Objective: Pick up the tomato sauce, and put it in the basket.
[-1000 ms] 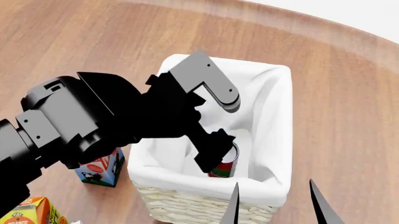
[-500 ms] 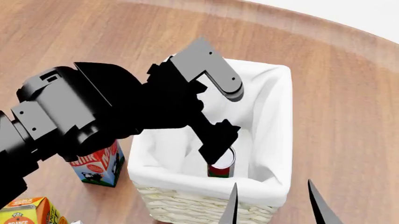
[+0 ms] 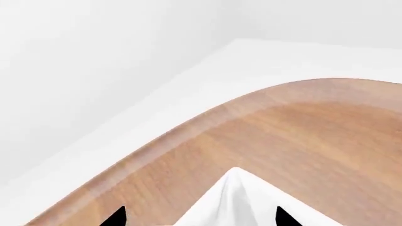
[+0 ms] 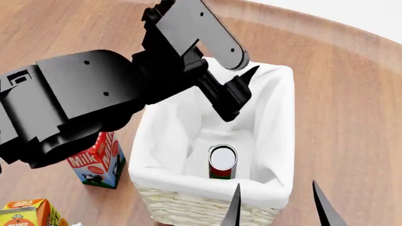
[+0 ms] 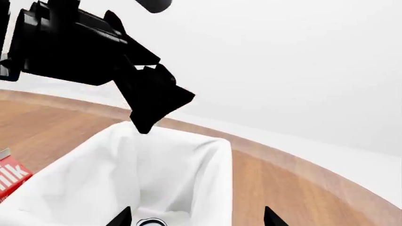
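The tomato sauce (image 4: pixel 222 162), a red-labelled can with a silver top, stands upright inside the basket (image 4: pixel 279 117), near its front wall. The basket is cream wicker with a white cloth liner. My left gripper (image 4: pixel 240 94) hangs open and empty above the basket's middle, well clear of the can. In the left wrist view the left gripper (image 3: pixel 199 219) shows two spread tips over a liner corner (image 3: pixel 236 197). My right gripper (image 4: pixel 276 205) is open at the basket's near edge. In the right wrist view the right gripper (image 5: pixel 196 217) frames the can's top (image 5: pixel 150 222).
A milk carton (image 4: pixel 97 162) stands just left of the basket. An orange juice carton (image 4: pixel 28 214) sits at the front left corner. The round wooden table's edge (image 4: pixel 326 28) curves behind the basket.
My left gripper has let go of the can and risen out of the basket. The tomato sauce stays standing on the basket floor. The right gripper has hardly moved.
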Tool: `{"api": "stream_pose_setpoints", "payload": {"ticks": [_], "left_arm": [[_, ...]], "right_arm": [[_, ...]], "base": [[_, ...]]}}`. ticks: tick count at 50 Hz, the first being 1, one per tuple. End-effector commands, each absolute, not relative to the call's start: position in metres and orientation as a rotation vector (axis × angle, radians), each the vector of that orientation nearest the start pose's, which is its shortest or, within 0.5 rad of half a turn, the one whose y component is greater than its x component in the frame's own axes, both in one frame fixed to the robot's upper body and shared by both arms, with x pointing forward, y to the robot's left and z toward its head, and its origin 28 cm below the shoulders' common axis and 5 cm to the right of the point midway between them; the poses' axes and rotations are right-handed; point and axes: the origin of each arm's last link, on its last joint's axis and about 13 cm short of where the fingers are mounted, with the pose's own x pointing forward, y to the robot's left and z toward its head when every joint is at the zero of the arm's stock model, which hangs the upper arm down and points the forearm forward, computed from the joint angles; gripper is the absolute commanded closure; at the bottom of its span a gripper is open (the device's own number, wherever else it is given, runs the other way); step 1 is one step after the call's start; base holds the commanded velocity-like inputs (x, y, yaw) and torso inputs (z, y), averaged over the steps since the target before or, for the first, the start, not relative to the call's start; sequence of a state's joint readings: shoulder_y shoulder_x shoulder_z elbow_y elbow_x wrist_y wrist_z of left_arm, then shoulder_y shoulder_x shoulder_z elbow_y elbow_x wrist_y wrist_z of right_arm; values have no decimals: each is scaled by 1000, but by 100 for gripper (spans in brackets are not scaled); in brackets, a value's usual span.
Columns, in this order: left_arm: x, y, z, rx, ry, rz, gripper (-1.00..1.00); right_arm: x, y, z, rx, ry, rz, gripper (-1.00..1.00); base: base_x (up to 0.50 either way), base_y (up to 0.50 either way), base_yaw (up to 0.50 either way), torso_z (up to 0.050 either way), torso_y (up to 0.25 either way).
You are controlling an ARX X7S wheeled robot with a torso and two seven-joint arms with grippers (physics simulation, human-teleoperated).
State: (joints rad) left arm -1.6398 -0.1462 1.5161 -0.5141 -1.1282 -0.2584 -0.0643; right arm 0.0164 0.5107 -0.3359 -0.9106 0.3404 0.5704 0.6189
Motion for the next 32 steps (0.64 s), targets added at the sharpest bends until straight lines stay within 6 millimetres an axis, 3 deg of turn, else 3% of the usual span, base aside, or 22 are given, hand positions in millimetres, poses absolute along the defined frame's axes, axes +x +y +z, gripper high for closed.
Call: {"api": "stream_pose_setpoints", "payload": {"ticks": [1,8,21,22,23,32], "left_arm": [[350,113,280,503,-404,-579,-100],[329,130,270,432,-476,-488,-100],[286,163,233,311,-512,-335,-100],[283,166,229,319,-500,-333,-100],[280,169,209,291,-492,-304,-100],[256,186,170,270,-458,-256,-100]], "right_arm": [[154,-94,141,-132,-206,-4,-100],[154,-93,142,-133,-208,-3,-100],[154,-92,143,-139,-210,1,-100],[154,-92,143,-139,-210,0,-100],[154,-92,142,-139,-209,-1,-100],[153,-94,141,-144,-205,-12,-100]], "base": [[0,0,0,0,0],[0,0,0,0,0],[0,0,0,0,0],[0,0,0,0,0],[0,0,0,0,0],[0,0,0,0,0]]}}
